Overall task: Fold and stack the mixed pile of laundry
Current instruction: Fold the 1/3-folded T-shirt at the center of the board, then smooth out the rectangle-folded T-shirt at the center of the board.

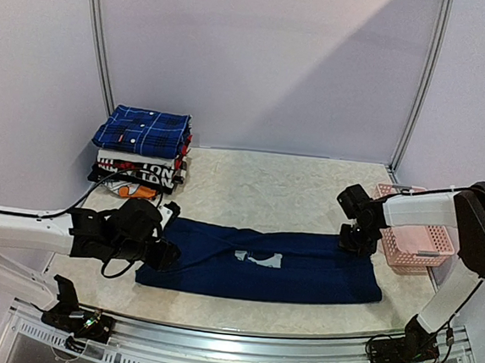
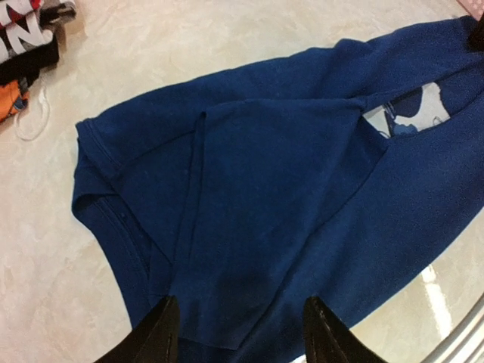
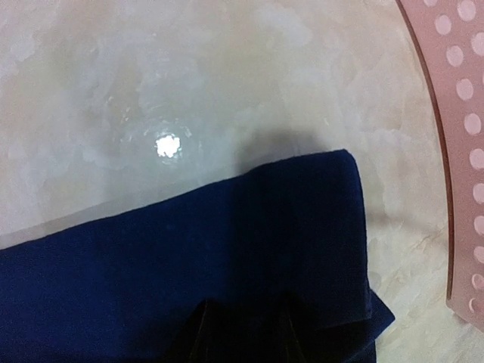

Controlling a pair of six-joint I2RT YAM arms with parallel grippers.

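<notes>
Dark-blue plaid shirt with thin white lines (image 1: pixel 142 130) sits folded atop the white and black folded garments (image 1: pixel 137 175), desk (image 1: pixel 267 188) far-left corner; their white lettering is cut off, unreadable. Left fingers (image 1: pixel 164 254) wide over the left end of the navy T-shirt with pale-blue chest print (image 1: pixel 261 264), a long band along the near edge; print wordless. Right fingers (image 1: pixel 358 241) narrow on its right end, grip unclear, probably for the next fold. Pink plastic lattice basket (image 1: pixel 416 239) at right edge.

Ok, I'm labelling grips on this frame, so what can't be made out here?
Right gripper: right wrist view, dark blurred fingertips merge with the navy T-shirt; grip unclear.
Left gripper: top view, its own wrist hides the fingers.
Folded garments under the plaid shirt: lettering too small in top view, cut off in left wrist view.
Pink basket: right arm hides part of the inside.
</notes>
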